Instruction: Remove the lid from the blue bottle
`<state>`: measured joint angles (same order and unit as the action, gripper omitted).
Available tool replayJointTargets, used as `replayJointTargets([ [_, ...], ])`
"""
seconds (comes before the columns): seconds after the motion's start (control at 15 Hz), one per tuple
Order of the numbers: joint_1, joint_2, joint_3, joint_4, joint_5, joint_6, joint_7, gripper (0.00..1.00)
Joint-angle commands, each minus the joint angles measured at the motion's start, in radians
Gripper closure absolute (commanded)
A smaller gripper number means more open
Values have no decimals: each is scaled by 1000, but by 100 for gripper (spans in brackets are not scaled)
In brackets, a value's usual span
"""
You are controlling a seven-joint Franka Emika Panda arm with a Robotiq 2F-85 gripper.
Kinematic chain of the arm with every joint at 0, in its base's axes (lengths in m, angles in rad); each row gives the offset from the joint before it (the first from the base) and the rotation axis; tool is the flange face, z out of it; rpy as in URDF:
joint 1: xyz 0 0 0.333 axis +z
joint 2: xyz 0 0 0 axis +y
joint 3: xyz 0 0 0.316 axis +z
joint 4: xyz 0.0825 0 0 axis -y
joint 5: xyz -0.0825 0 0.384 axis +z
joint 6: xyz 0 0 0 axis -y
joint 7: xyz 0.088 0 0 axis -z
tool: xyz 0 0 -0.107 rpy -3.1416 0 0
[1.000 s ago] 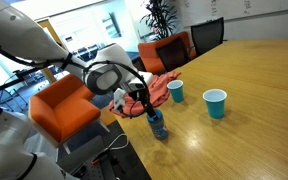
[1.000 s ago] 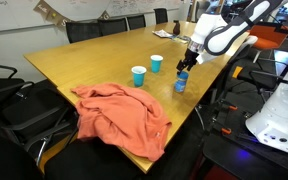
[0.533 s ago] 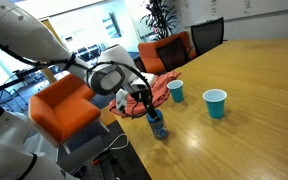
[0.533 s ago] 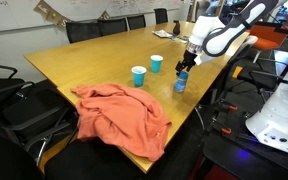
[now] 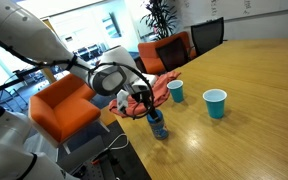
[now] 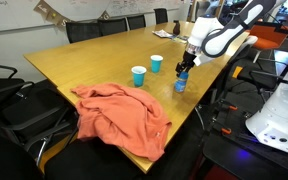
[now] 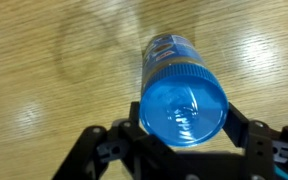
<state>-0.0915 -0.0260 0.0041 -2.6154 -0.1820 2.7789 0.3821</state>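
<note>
Blue bottle [image 7: 170,52], lid [image 7: 184,108] on, gripper [image 7: 185,130] closing around lid

I look across a broad wooden conference table [image 5: 254,110] with black office chairs [image 6: 89,30], orange armchairs [image 5: 66,108], a potted plant [image 5: 162,14] and bright windows [image 5: 79,30] behind.

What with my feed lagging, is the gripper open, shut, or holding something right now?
The gripper: still mostly open, just starting to close around the lid of the blue bottle, with the lid not yet gripped in the wrist view.
</note>
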Motion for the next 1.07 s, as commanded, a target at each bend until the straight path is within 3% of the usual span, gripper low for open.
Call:
replayJointTargets([
  [0.0, 12, 5, -13, 8, -3, 6, 14, 46],
  [0.47, 19, -102, -20, -6, 182, -83, -103, 46],
  [1.0, -3, -212, -32, 13, 189, -148, -110, 46],
])
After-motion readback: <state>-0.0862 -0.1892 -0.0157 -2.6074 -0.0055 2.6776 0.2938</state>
